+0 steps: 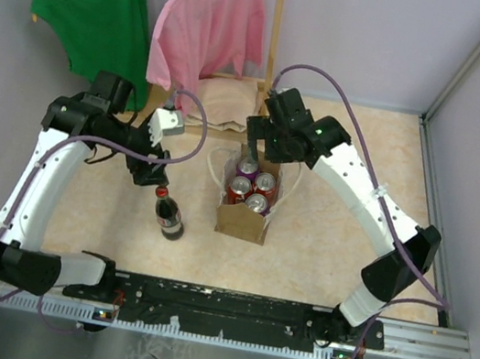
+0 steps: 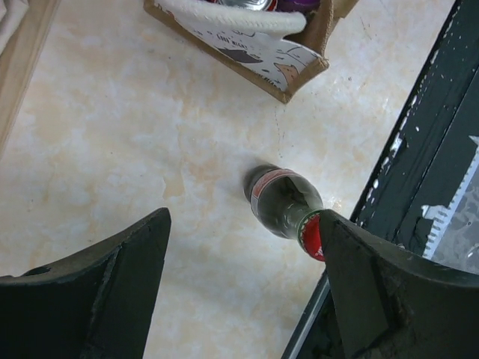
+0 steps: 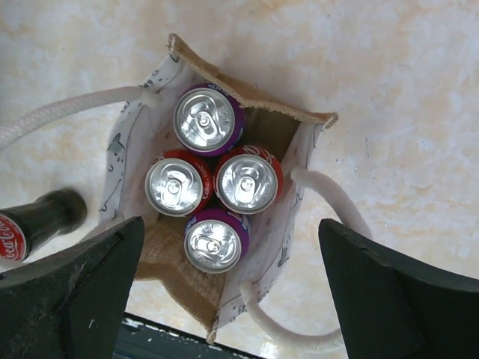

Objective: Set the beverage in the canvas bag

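**Left jaws:** open wide, gripping nothing. They hang over the cola bottle (image 1: 168,215), which stands upright on the table (image 1: 302,246). The bottle is outside the canvas bag (image 1: 240,221), near it at its 9 o'clock in the top view. In the left wrist view the bottle's red cap (image 2: 310,233) lies at the inner edge of the 3 o'clock jaw. Whether the two touch, I cannot tell. The 9 o'clock jaw stands well apart from the bottle.

**Right jaws:** open at full spread, gripping nothing, poised above the bag's open mouth. In the right wrist view the bag lies between the two jaws, and neither jaw touches it.

**Canvas bag:** upright near the middle of the table, with its white rope handles (image 3: 67,108) fallen outward at 9 and 3 o'clock.

**Contents, seen from above, packed together:**
- a purple can (image 3: 207,120) at 12 o'clock
- a red can (image 3: 177,185) at 9 o'clock
- a second red can (image 3: 247,179) at 3 o'clock
- a second purple can (image 3: 215,241) at 6 o'clock

**Far edge of the table, at 12 o'clock:** a green garment (image 1: 103,7) and a pink garment (image 1: 207,25) hang there, with a folded beige cloth (image 1: 226,103) beneath the pink one.
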Available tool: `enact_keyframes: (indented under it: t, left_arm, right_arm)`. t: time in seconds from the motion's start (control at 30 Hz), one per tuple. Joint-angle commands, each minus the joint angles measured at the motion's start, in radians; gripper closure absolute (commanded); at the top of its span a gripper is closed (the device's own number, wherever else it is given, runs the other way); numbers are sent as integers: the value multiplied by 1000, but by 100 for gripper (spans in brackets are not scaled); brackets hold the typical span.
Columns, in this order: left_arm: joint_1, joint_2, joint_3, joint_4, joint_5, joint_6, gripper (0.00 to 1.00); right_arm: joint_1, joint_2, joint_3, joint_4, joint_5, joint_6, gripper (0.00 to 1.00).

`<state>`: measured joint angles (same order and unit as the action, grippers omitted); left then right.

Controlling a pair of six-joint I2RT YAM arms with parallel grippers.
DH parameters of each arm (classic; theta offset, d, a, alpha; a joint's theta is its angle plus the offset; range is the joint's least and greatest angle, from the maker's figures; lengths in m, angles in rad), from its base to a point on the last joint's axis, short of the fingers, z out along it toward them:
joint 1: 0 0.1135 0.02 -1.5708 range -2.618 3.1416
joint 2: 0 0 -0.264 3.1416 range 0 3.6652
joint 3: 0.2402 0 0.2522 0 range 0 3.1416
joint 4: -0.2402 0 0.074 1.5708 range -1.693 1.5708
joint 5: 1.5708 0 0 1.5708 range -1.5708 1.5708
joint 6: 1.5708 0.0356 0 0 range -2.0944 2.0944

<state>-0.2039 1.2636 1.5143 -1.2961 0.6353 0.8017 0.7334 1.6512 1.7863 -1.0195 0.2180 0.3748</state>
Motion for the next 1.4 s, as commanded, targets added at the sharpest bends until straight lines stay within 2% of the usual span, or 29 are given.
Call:
enact_keyframes:
  t: [0.0,0.53,0.87,1.1,1.27,1.37]
  left_arm:
    - [-56,-4,-12,-46,-47,27,14]
    - [-226,30,-23,-94,-196,8,16]
    - [-281,49,-40,-101,-318,38,22]
    - [-299,53,-45,-115,-342,56,25]
    - [-313,59,-47,-117,-342,55,30]
    - [-323,55,-53,-118,-343,53,38]
  right_arm:
    - [-17,-95,-26,24,14,20,1]
    - [-34,-147,-123,36,8,45,1]
    - [-40,-153,-148,40,-4,51,1]
    - [-40,-159,-165,39,-7,59,1]
    - [-40,-170,-182,38,-5,62,1]
    - [-40,-176,-190,37,-4,64,1]
